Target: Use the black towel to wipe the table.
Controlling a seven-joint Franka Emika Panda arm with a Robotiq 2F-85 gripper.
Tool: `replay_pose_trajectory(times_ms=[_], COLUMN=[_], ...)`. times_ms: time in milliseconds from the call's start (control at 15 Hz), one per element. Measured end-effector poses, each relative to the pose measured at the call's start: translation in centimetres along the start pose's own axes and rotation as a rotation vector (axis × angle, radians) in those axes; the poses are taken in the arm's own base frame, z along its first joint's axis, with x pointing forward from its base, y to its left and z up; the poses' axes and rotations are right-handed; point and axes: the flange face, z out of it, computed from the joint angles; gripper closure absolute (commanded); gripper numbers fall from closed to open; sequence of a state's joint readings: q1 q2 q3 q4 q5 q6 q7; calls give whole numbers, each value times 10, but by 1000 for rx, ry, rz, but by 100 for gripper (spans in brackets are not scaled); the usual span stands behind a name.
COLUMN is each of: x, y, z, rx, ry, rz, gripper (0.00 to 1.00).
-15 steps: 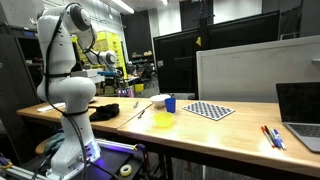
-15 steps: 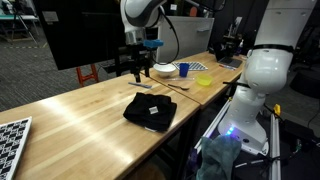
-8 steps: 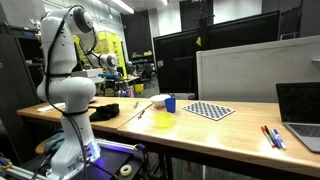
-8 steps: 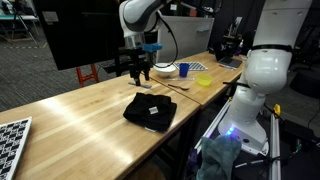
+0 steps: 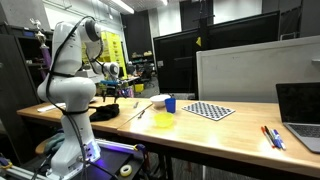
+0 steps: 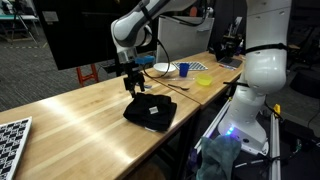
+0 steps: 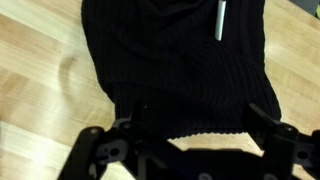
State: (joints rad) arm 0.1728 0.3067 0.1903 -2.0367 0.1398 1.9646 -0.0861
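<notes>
The black towel (image 6: 150,112) lies folded on the wooden table (image 6: 70,120) near its front edge; it also shows in an exterior view (image 5: 104,112) beside the robot base. In the wrist view the towel (image 7: 180,70) fills most of the frame, with a small white tag (image 7: 222,20) on it. My gripper (image 6: 133,85) hangs just above the towel's far edge, apart from it. In the wrist view my gripper (image 7: 190,135) is open, its jaws spread wide over the towel's near edge, holding nothing.
A white bowl (image 6: 164,69), a blue cup (image 6: 184,69), a yellow dish (image 6: 204,80) and a checkerboard (image 5: 210,110) sit further along the table. A laptop (image 5: 300,110) and pens (image 5: 272,137) lie at the far end. Another checkerboard (image 6: 10,132) lies near one corner.
My arm has swung toward the towel and lowered; the gripper now hangs just over the towel's edge. The towel has not moved.
</notes>
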Motion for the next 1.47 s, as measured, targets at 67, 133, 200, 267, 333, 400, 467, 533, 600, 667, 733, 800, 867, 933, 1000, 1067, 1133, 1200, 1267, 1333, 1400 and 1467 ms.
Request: replay_pose_trajectory(times_ms=[67,133,200,267,333,400,467,533,600,667,733,800,867,933,1000,1067,1133,1200,1267,1333,1400,1467], x=[4,8,10,11,12,12,12,12,13,13,13,13,14,14,14,14,14,14,14,14,14,14], y=[-1,-2,-4,-6,-7,-8,-8,-8,-8,-8,-8,-8,-8,-8,-8,-8,-8,-8,-8,-8,-8,-8], z=[2,2,1,0,-2,-4,-5,-5,-5,-5,-4,-4,-3,-3,-3,-3,-3,-3,-3,-3,-3,-3], rx=[4,8,11,13,14,15,15,15,15,16,16,16,16,16,16,16,16,16,16,16,16,16], ry=[-11,-22,-32,-42,-47,-49,-50,-51,-51,-52,-53,-54,-54,-54,-54,-54,-54,-54,-54,-54,-54,-54], rz=[-3,-7,-10,-13,-15,-17,-17,-18,-17,-17,-17,-17,-17,-17,-17,-17,-17,-17,-17,-17,-17,-17], gripper=[0,0,0,0,0,0,0,0,0,0,0,0,0,0,0,0,0,0,0,0,0,0])
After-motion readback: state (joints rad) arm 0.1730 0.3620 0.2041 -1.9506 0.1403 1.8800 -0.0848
